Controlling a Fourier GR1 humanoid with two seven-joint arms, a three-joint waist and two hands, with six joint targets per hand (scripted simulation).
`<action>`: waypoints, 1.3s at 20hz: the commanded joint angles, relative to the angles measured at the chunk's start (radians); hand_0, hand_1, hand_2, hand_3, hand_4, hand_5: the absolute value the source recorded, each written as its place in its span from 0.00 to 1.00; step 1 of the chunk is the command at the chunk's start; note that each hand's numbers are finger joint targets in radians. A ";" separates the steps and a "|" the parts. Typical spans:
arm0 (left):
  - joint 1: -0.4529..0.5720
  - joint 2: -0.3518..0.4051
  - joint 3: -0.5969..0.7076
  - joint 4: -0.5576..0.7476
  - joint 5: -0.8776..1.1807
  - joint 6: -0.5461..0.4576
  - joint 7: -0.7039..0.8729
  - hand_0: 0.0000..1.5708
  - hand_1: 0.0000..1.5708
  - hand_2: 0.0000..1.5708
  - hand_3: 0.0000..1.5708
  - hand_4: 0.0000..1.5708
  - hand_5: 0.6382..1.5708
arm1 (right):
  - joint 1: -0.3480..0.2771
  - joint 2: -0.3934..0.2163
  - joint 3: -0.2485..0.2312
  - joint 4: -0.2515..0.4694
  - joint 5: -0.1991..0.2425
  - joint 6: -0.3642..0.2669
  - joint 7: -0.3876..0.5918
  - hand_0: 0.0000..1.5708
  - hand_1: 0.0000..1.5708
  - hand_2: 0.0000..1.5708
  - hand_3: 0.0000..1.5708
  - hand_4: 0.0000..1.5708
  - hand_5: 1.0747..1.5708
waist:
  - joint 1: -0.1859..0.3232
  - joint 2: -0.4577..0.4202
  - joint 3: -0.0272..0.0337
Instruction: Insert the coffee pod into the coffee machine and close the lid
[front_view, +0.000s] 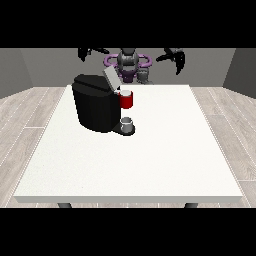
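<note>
Coffee machine (95, 105): black body, sitting on the white worktop (150, 160) toward the far left part of it, well apart from the near edge. Lid (111, 77): grey flap, standing raised and tilted above the machine's top, leaving the pod holder (127, 100) uncovered. Pod holder: red, projecting from the machine's front at the view's right of the body. Coffee pod (126, 92): a small pale round shape is showing at the top of the red holder; whether it is fully seated there cannot be told. Cup (127, 124): small, grey, standing on the machine's dark base plate directly below the red holder. Robot hand at the view's left (91, 52): black, hanging raised in the air behind the worktop's far edge, carrying nothing; finger posture cannot be told. Robot hand at the view's right (173, 55): black, likewise hanging raised behind the far edge, carrying nothing; finger posture cannot be told
</note>
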 joint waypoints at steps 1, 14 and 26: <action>0.016 -0.012 -0.063 -0.098 0.075 -0.006 0.066 0.00 0.00 0.00 0.00 0.23 1.00 | -0.058 -0.042 -0.007 0.002 0.010 0.024 -0.002 0.00 0.00 0.00 0.00 0.15 1.00 | 0.034 0.033 0.0006; 0.124 -0.013 -0.188 -0.378 0.159 0.054 0.126 0.00 0.00 0.00 0.00 0.18 1.00 | -0.273 -0.072 -0.153 0.104 -0.179 0.077 0.141 0.00 0.00 0.00 0.00 0.06 1.00 | 0.065 0.194 0.0006; 0.184 0.036 -0.155 -0.576 0.220 0.033 0.149 0.00 0.00 0.00 0.00 0.23 1.00 | -0.382 -0.032 -0.077 0.195 -0.122 0.024 0.100 0.00 0.00 0.00 0.00 0.00 1.00 | 0.041 0.323 0.0003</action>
